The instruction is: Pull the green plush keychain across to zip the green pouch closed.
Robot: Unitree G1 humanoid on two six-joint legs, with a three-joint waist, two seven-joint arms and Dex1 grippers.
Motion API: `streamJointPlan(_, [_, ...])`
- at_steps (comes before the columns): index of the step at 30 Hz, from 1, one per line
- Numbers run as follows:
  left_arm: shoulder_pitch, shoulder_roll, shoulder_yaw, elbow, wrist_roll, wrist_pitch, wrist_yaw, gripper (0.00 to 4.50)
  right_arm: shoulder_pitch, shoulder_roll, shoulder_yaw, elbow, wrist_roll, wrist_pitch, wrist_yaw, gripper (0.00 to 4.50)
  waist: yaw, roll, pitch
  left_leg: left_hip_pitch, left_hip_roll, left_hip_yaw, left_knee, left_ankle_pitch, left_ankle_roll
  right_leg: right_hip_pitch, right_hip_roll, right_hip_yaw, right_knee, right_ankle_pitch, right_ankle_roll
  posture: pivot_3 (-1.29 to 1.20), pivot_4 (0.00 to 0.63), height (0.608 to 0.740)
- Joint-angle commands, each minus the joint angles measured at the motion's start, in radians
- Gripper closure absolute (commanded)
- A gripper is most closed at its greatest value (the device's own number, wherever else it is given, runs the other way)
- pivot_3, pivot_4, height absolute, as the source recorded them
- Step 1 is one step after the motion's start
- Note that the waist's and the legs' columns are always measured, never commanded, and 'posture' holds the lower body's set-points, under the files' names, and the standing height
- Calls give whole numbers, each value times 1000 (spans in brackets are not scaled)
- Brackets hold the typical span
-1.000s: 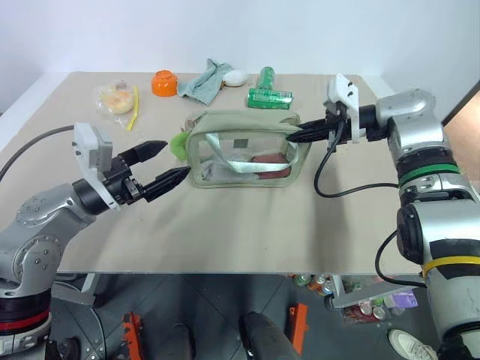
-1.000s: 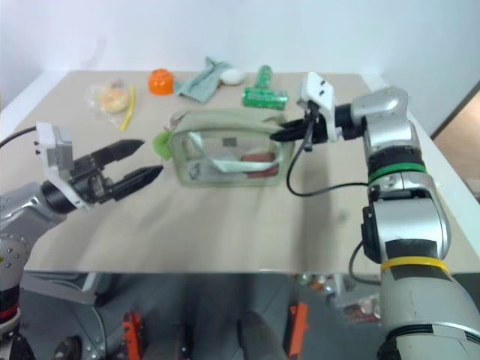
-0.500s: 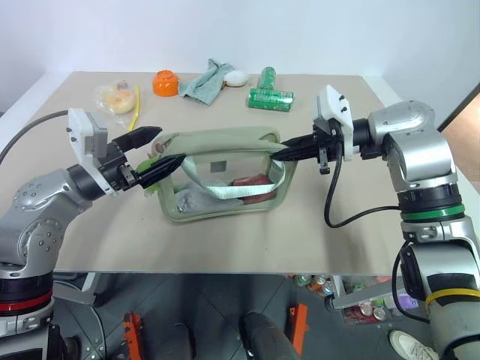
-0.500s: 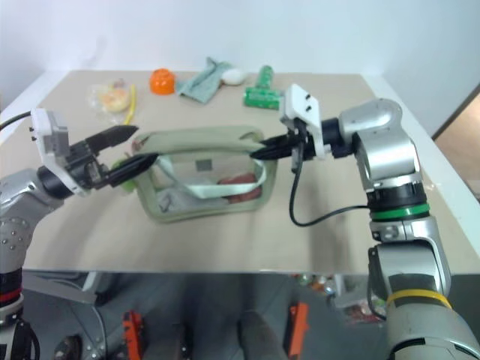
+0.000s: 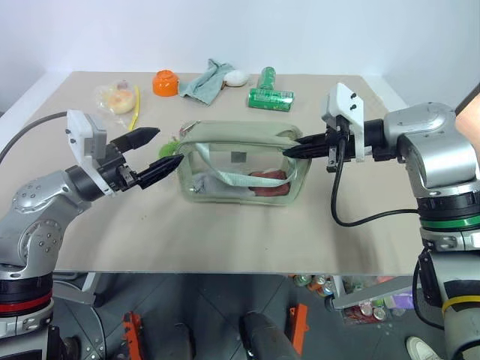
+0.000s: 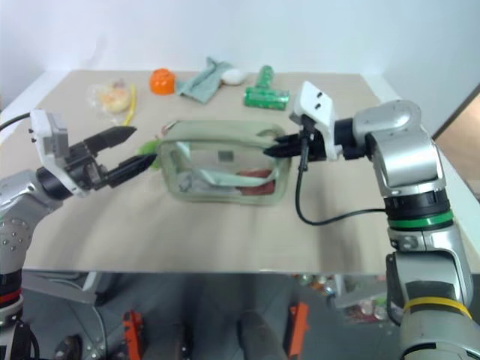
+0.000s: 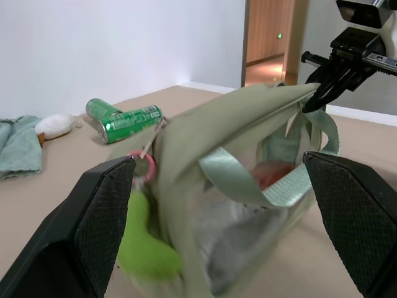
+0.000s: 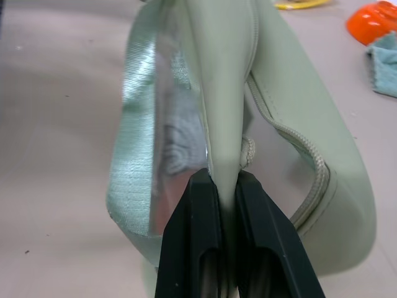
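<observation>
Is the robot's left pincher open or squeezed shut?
Open. The left gripper has its two black fingers spread apart, with the lime-green plush keychain between them, untouched.

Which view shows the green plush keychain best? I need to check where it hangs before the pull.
The left wrist view: the green plush keychain hangs by its pink ring at the green pouch end, between the open left pincer fingers. The eye views show a small green patch partly hidden. The right wrist view gives the pouch fabric.
</observation>
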Motion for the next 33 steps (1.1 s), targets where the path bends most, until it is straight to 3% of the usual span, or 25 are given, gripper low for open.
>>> streamJointPlan(1, [-5,7,18,-31,-10,-5,-4,0,12,6,-44,-79,48,8,-40,4479,0,0,0,0,0,0,0,0,0,0,0,0,0,0,0,0,150,740])
streamJointPlan(13, [-17,8,7,-2,-6,6,-13,0,44,54,-1,-50,36,-51,-107,4479,0,0,0,0,0,0,0,0,0,0,0,0,0,0,0,0,150,740])
streamJointPlan(18, [-7,26,30,18,-54,89,-6,0,59,39,22,-26,19,-102,-93,4479,0,0,0,0,0,0,0,0,0,0,0,0,0,0,0,0,150,740])
streamJointPlan(28, [-9,87,9,65,-29,95,-142,0,78,35,36,-2,14,-165,-72,4479,0,0,0,0,0,0,0,0,0,0,0,0,0,0,0,0,150,740])
streamJointPlan(33, [-12,129,-46,-10,-75,136,-291,0,72,34,35,16,13,-172,-64,4479,0,0,0,0,0,0,0,0,0,0,0,0,0,0,0,0,150,740])
